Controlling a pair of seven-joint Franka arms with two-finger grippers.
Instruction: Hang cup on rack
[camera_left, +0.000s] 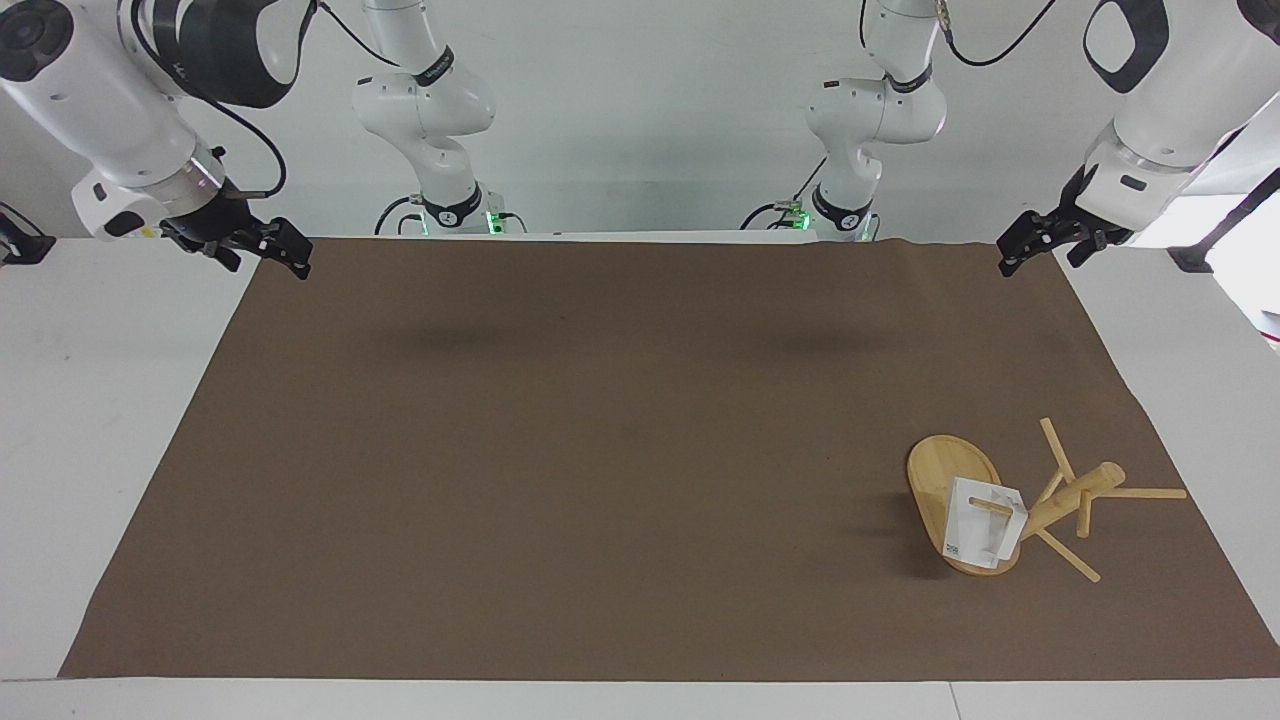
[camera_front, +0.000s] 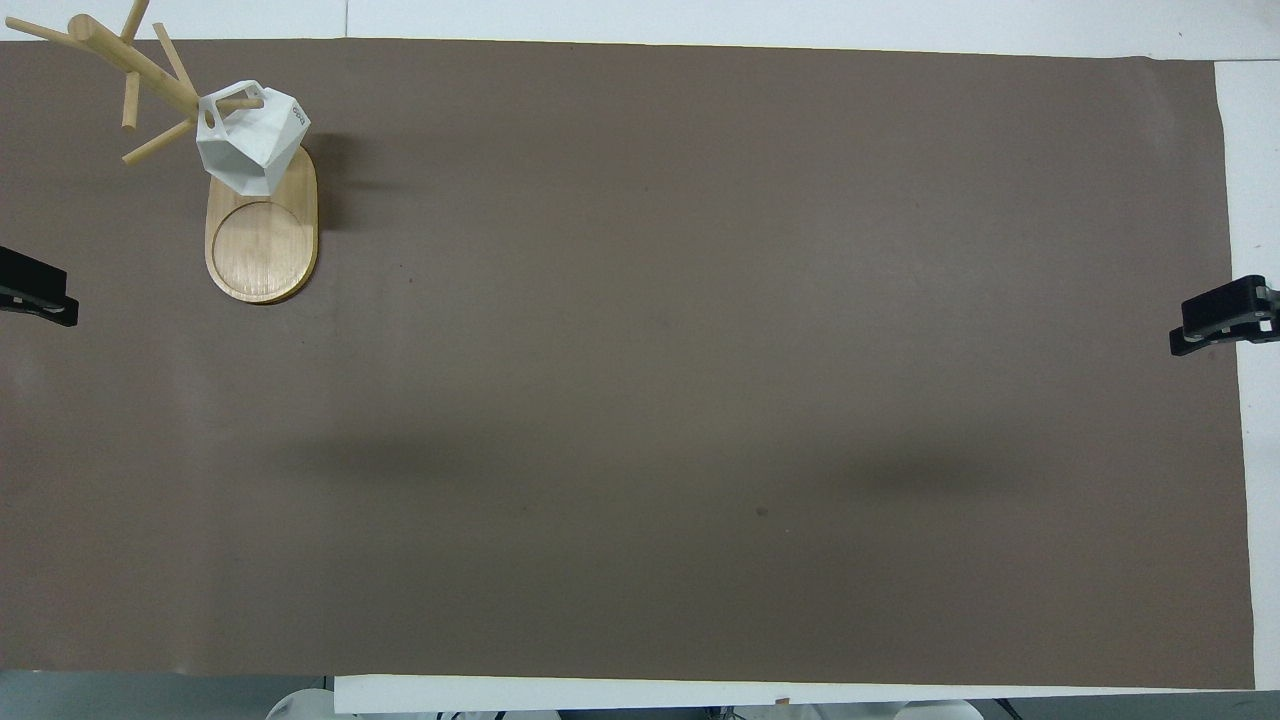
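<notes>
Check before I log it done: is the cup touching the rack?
Touching. The facing view shows a peg of the rack passing through the handle of the cup, which hangs over the base.

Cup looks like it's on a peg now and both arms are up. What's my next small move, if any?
Probably none beyond parking. The cup hangs by its handle on a peg of the rack, free of both grippers. The left gripper is open over the middle of the mat's left edge; the right gripper waits, open, at its own end.

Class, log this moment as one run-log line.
cup: hung on rack peg | left gripper: open, raised, empty | right gripper: open, waiting
</notes>
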